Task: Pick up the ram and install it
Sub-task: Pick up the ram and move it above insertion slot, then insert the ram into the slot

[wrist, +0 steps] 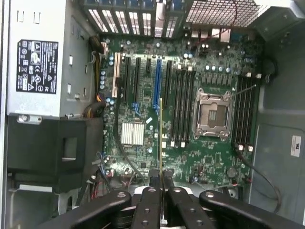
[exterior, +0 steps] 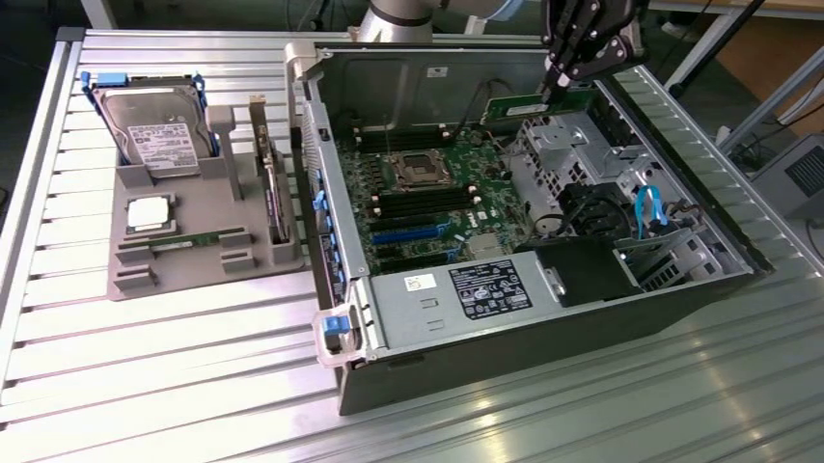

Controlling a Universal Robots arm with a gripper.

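Note:
The ram (exterior: pixel 526 109), a narrow green board, hangs tilted above the open computer case (exterior: pixel 670 174), near its far wall. My gripper (exterior: pixel 557 90) is shut on the stick's upper edge, near the middle of its length. In the wrist view the ram (wrist: pixel 160 138) appears edge-on as a thin green line, and my gripper (wrist: pixel 161 178) has its black fingers (wrist: pixel 153 177) pinched on either side of it. Below it lies the motherboard (wrist: pixel 214 152), with long black memory slots (wrist: pixel 181 107) beside the empty processor socket (wrist: pixel 213 113). The stick is well above the slots and touches none of them.
A grey holder (exterior: pixel 129 280) at the exterior view's left carries a hard drive (exterior: pixel 154 130), a square silver chip (exterior: pixel 149 212), a thin green strip (exterior: pixel 193 240) and an upright expansion card (exterior: pixel 270 183). Inside the case are the power supply (exterior: pixel 477 289), a drive cage (exterior: pixel 566 149) and blue cables (exterior: pixel 647 207).

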